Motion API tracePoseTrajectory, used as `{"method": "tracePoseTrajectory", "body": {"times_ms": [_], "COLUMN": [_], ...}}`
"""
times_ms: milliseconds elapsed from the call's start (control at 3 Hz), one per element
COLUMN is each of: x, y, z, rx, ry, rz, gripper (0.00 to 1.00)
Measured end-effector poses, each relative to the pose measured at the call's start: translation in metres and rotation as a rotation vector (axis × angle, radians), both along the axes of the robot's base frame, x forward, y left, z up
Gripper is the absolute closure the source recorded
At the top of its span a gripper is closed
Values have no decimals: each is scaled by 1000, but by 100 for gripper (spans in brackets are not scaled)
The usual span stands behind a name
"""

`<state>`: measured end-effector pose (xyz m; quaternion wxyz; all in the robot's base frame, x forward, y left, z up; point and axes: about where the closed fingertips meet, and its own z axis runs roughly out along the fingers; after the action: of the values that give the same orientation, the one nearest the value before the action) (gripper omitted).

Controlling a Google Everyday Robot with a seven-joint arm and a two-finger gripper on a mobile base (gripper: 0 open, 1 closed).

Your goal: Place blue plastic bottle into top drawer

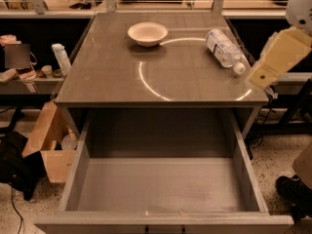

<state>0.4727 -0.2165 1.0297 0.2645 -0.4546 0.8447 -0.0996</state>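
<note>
While the wide grey top drawer (80, 172) stands open, the small clear blue plastic bottle (222, 48) lies sideways on the brown table (107, 72), back right. Its cap points diagonally toward the front right, with the tan gripper (274, 58) just beside it, whose state I cannot tell.

One blue plastic bottle (224, 50), one bowl (147, 33), one top drawer (161, 189), one table (112, 77), one robot arm (279, 57) at right, gripper in view.

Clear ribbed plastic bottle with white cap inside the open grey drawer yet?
No: the clear ribbed bottle lies on its side on the brown tabletop, with the gripper at the table's right edge.
</note>
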Motion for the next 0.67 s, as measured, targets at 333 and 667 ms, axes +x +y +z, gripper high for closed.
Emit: {"method": "tracePoseTrajectory", "body": {"times_ms": [333, 667], "x": [25, 49], "y": [2, 6], "z": [4, 1], "rx": [17, 20], "ry": [-31, -40], "rz": [-36, -69], "gripper": [0, 0]}}
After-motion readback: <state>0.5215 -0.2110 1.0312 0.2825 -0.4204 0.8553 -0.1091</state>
